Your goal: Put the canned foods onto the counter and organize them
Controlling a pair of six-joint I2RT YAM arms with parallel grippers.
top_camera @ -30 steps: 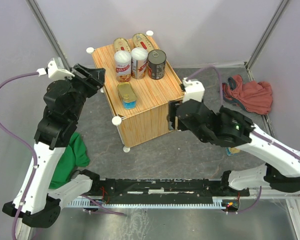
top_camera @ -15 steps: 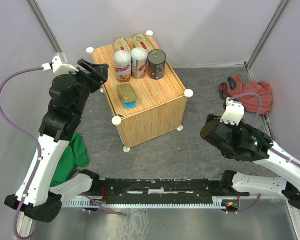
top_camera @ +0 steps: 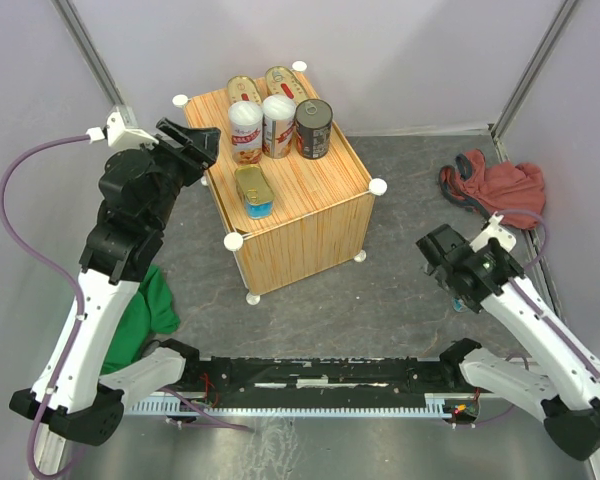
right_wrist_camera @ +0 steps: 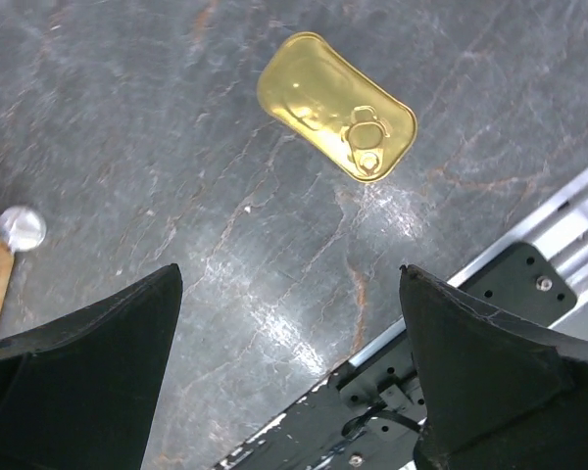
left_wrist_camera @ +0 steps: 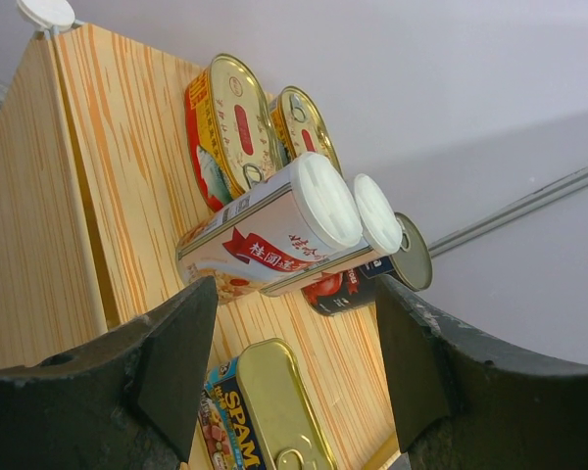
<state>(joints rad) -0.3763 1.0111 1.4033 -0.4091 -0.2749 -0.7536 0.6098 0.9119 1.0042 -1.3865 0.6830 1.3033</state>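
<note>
Left gripper [left_wrist_camera: 294, 328]: partly open, empty, at the counter's [top_camera: 315, 195] 9 o'clock edge.
Right gripper [right_wrist_camera: 289, 294]: wide open, empty, above the grey surface [right_wrist_camera: 127, 147].
Loose tin [right_wrist_camera: 335, 106]: rectangular gold, flat on the surface, at 12 o'clock from the right gripper in its wrist view.
On the counter: oval tins [top_camera: 244, 88] at 12 o'clock, then white-lidded tins [top_camera: 246, 130] beside the dark tin [top_camera: 314, 128], blue-sided tin [top_camera: 254, 191] nearest.

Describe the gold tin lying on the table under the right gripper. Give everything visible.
The tin is a shiny gold metal rectangle with rounded corners and a raised rim. It lies flat, lid up, on the dark mottled table, diagonal in the right wrist view, its ring pull at the lower-right end. It looks unopened. Its sides are hidden. Nothing touches it; the open right gripper hangs above it.
</note>
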